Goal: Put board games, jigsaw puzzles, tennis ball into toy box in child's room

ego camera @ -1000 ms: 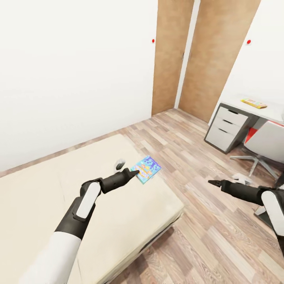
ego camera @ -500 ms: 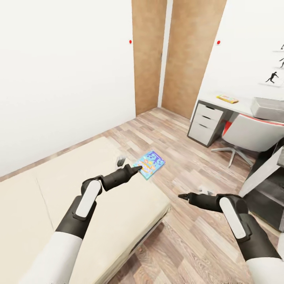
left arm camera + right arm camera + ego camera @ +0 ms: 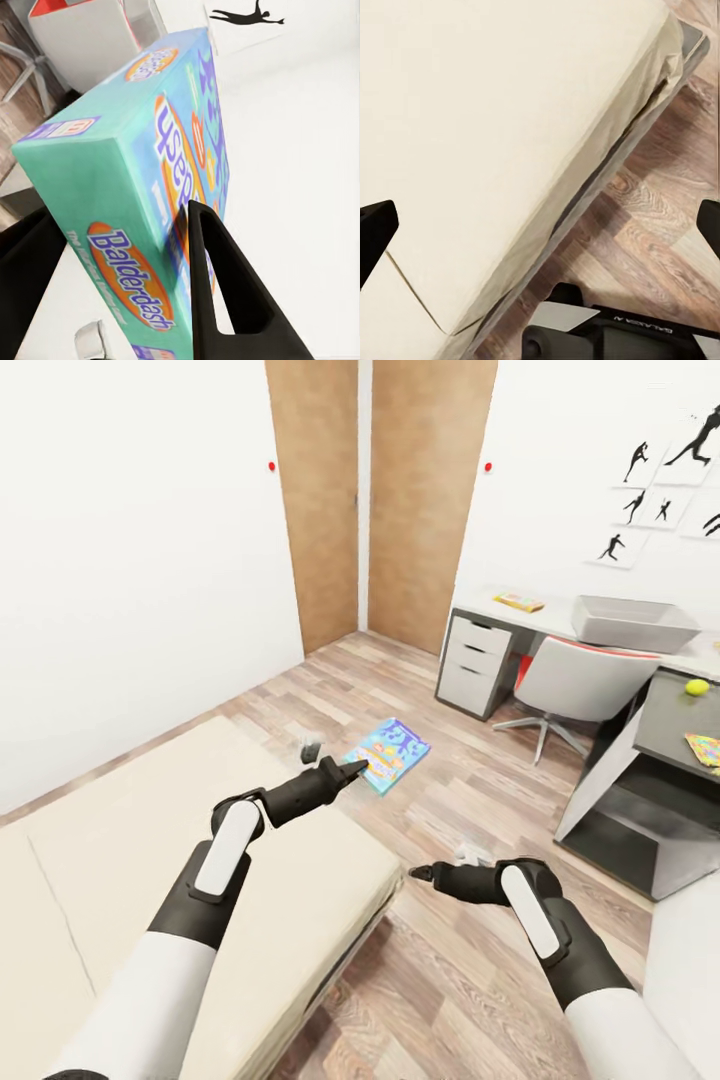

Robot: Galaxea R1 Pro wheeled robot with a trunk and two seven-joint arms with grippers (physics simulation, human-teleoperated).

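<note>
My left gripper (image 3: pixel 347 768) is shut on the light-blue cartoon board game (image 3: pixel 392 754), which hangs past the corner of the bed (image 3: pixel 130 840), over the floor. In the left wrist view the teal game box (image 3: pixel 112 180) sits clamped between the black fingers (image 3: pixel 225 300). My right gripper (image 3: pixel 418 873) is open and holds nothing, low above the floor beside the bed edge (image 3: pixel 585 187). On the table (image 3: pixel 560 622) stand the pale grey toy box (image 3: pixel 635 622) and a slim yellow-red-green board game (image 3: pixel 518 601). The tennis ball (image 3: pixel 697 686) and a jigsaw puzzle (image 3: pixel 706 750) lie on the dark wing.
A grey swivel chair (image 3: pixel 580 682) with a red seat is pushed in at the desk, next to white drawers (image 3: pixel 475 665). Two brown doors (image 3: pixel 380 500) fill the far corner. Wood-plank floor (image 3: pixel 440 700) lies open between bed and desk.
The camera has swung right, bringing the toy box, ball and puzzle into view. The left gripper keeps its hold on the blue game. The right arm now shows nearer the picture's middle.
</note>
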